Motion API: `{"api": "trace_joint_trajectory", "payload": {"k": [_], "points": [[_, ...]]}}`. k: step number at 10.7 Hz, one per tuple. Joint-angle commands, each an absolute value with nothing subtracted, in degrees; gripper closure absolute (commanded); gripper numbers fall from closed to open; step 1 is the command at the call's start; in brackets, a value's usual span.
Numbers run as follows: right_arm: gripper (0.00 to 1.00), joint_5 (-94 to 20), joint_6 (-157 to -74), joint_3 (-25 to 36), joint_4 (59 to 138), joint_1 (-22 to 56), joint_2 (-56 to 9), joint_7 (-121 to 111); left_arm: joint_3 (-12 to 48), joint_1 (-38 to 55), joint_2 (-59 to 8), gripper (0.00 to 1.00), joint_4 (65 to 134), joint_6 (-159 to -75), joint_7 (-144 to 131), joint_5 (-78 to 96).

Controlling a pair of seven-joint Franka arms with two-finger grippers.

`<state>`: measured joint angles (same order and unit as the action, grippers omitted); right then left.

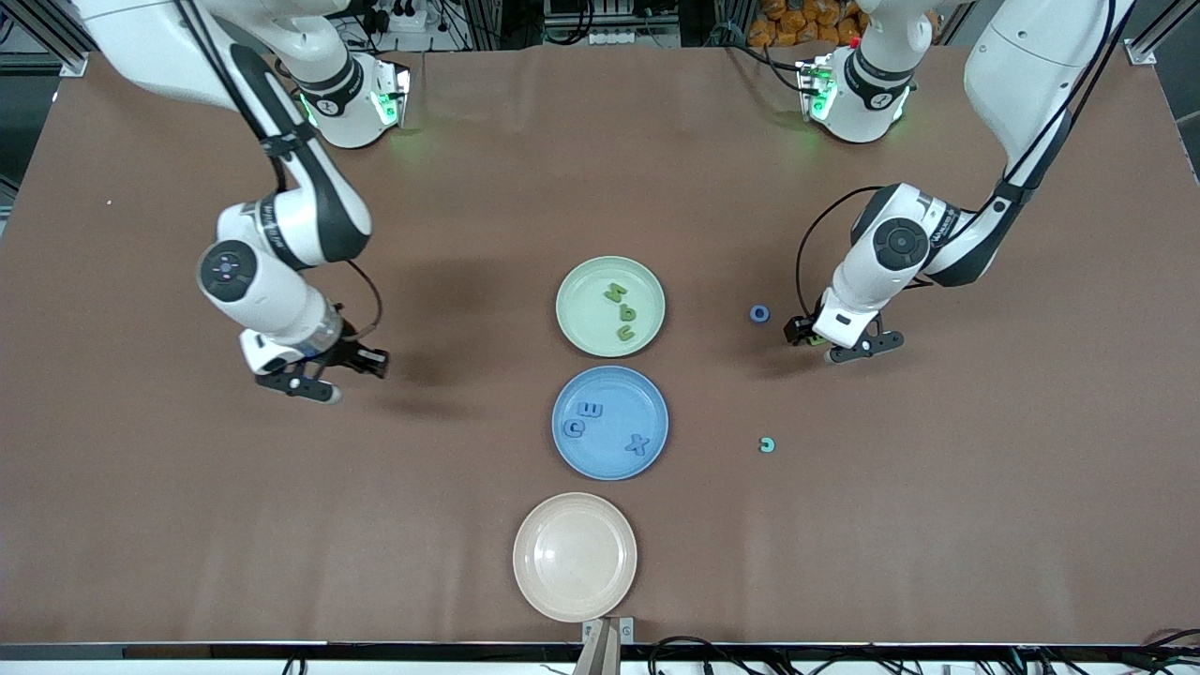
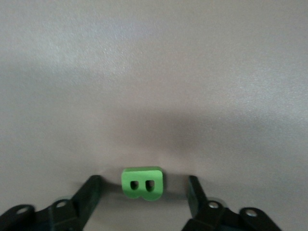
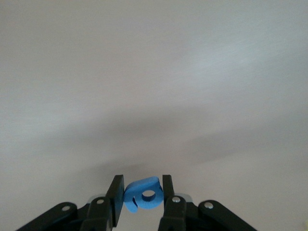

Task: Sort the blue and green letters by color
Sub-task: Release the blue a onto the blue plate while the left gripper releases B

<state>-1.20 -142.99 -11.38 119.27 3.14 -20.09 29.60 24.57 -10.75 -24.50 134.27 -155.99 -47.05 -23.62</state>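
Left gripper (image 2: pixel 143 192) is spread around a green B (image 2: pixel 142 183) on the table (image 1: pixel 141 516), toward the left arm's end; fingers are apart from it, nothing gripped. Right gripper (image 3: pixel 142 195) is clenched on a blue letter (image 3: pixel 143 194), held over bare table toward the right arm's end. Green letters (image 1: pixel 620 309) are seen on the green plate (image 1: pixel 577 305), blue letters (image 1: pixel 591 417) on the blue plate (image 1: pixel 609 459). A blue O (image 1: pixel 759 313) and a teal C (image 1: pixel 768 444) are left loose on the table.

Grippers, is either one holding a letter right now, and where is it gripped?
The right gripper pinches a blue letter by its sides. The left gripper brackets a green B, fingers apart, no hold.
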Motion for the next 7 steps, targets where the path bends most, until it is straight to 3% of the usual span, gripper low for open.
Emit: {"api": "trace_joint_trajectory", "payload": {"k": [1,7], "points": [[1.00,-8.61,-142.82,-10.81,106.39,12.10,-28.98,42.40,25.22,-13.27,-24.08,1.00,133.86,-155.57,-43.77,-25.14],[1.00,-7.30,-145.62,-10.37,86.68,23.71,-41.56,67.47,25.57,-12.66,-23.30,1.00,133.60,-155.57,-44.47,-25.05]]}}
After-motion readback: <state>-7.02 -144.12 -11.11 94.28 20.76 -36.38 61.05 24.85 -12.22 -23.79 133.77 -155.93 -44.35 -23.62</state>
